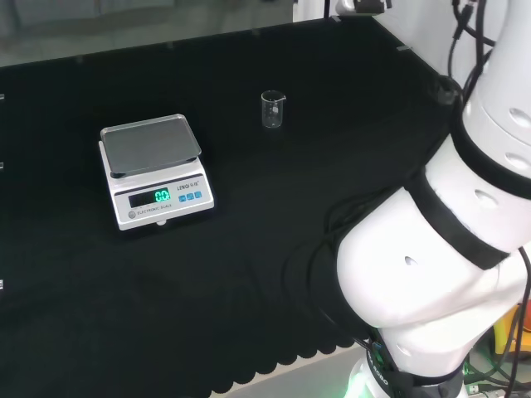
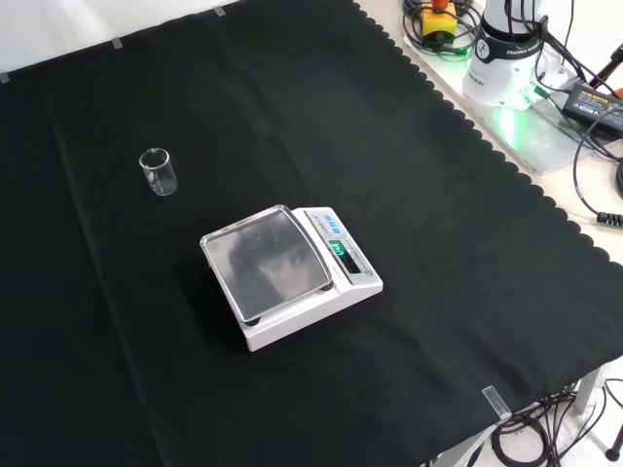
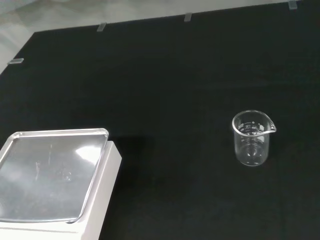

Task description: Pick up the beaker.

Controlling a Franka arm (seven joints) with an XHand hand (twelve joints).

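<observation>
A small clear glass beaker (image 1: 273, 109) stands upright and alone on the black cloth, beyond and to the right of the scale in the head view. In the front view the beaker (image 2: 159, 171) sits at the upper left. The wrist view has the beaker (image 3: 252, 138) some way off, looking empty, its spout turned to one side.
A white electronic scale (image 1: 155, 171) with a bare steel pan stands left of centre in the head view; in the front view the scale (image 2: 289, 273) is mid-cloth. The arm's white links (image 1: 448, 240) fill the head view's right. Cables and the arm's base (image 2: 506, 58) lie past the cloth's scalloped edge.
</observation>
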